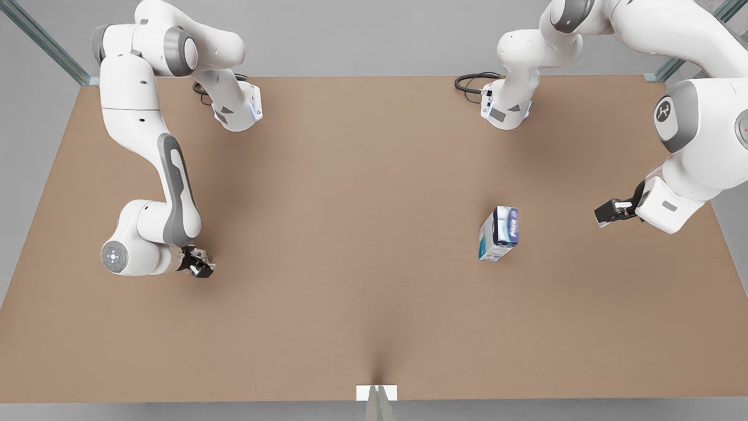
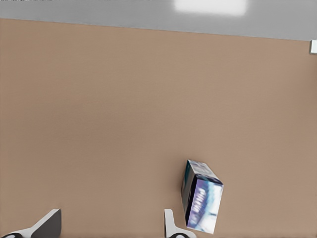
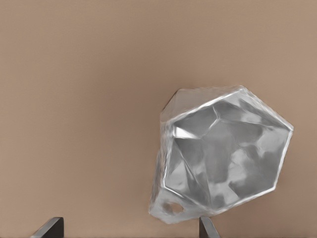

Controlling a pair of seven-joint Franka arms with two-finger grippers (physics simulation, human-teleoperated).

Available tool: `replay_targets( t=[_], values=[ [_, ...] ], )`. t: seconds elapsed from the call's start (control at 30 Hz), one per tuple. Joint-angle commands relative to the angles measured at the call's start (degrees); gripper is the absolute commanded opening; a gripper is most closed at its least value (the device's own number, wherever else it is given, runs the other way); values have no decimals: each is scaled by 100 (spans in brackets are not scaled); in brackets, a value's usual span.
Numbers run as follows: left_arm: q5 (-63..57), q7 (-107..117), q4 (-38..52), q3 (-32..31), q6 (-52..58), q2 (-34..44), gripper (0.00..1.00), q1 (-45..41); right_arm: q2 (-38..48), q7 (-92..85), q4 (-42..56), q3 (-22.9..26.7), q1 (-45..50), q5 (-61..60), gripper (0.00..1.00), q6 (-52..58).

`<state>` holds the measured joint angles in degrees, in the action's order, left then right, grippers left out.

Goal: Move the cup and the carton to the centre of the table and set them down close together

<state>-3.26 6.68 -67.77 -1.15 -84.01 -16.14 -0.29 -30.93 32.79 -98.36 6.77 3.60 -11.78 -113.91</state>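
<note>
The carton (image 1: pixel 499 233), printed dark blue, white and teal, stands on the brown table (image 1: pixel 350 193) toward the front view's right. My left gripper (image 1: pixel 610 211) hovers farther right of it, well apart. In the left wrist view the carton (image 2: pixel 202 198) sits just beyond one fingertip, and the left gripper (image 2: pixel 109 229) is open with nothing in it. The silvery faceted cup (image 1: pixel 200 255) is at the front view's left, right at my right gripper (image 1: pixel 197 266). The right wrist view shows the cup (image 3: pixel 223 158) close to one finger of the open right gripper (image 3: pixel 129 230), handle toward the fingers.
Both arm bases (image 1: pixel 234 108) (image 1: pixel 505 108) stand along the table's far edge with black cables beside them. A small white marker (image 1: pixel 377 392) sits at the middle of the near edge. Bare brown tabletop lies between cup and carton.
</note>
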Motion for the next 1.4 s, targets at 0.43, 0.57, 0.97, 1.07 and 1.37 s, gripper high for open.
replay_targets(
  t=[0.43, 0.57, 0.97, 1.07, 1.37],
  values=[
    [0, 0, -8, 19, -54, 5, 100, 12, -492, -141, 581, 0, -87, -26, 100, -44],
    [9, 0, -26, 27, -72, -56, 100, 3, -616, -352, 730, 0, -166, 9, 100, -70],
    [264, -97, -44, -16, 104, -285, 100, 12, -686, -924, 467, -44, -202, 721, 38, -343],
    [255, -88, -44, -16, 113, -258, 100, 3, -589, -915, 388, -202, -184, 721, 27, -290],
    [264, 0, -44, -25, 60, -267, 100, -76, -642, -932, 352, -211, -219, 738, 21, -474]
  ],
)
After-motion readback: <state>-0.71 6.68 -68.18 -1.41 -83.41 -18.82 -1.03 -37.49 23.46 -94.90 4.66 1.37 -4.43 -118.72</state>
